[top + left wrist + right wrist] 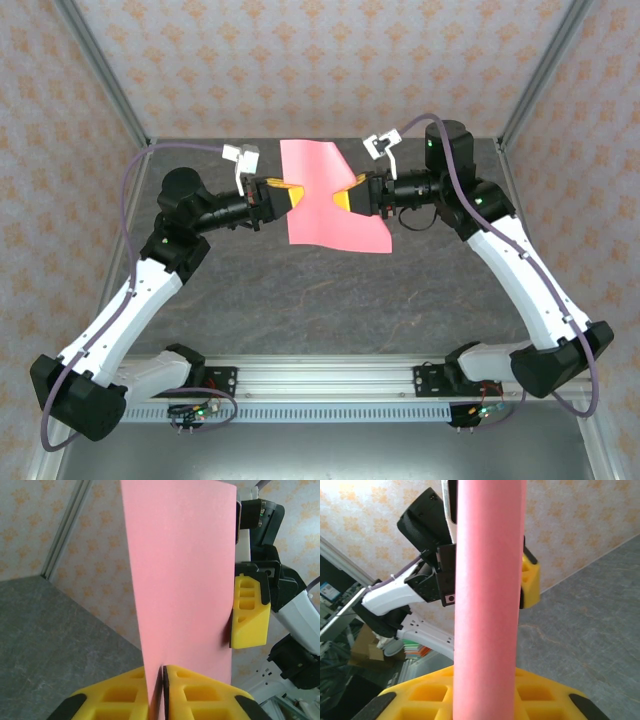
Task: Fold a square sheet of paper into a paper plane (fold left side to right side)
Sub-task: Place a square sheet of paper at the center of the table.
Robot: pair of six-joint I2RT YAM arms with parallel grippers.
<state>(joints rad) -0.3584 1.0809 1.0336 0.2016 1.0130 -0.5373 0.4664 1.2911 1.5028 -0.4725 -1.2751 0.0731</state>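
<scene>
Left hand (290,195) opposite right hand (345,196), level

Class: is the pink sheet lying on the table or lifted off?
Lifted: left hand and right hand pinch the sheet at opposite edges, above the table.

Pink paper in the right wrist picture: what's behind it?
The left gripper peeks out both sides, one yellow finger showing. The pink paper covers its middle.
</scene>
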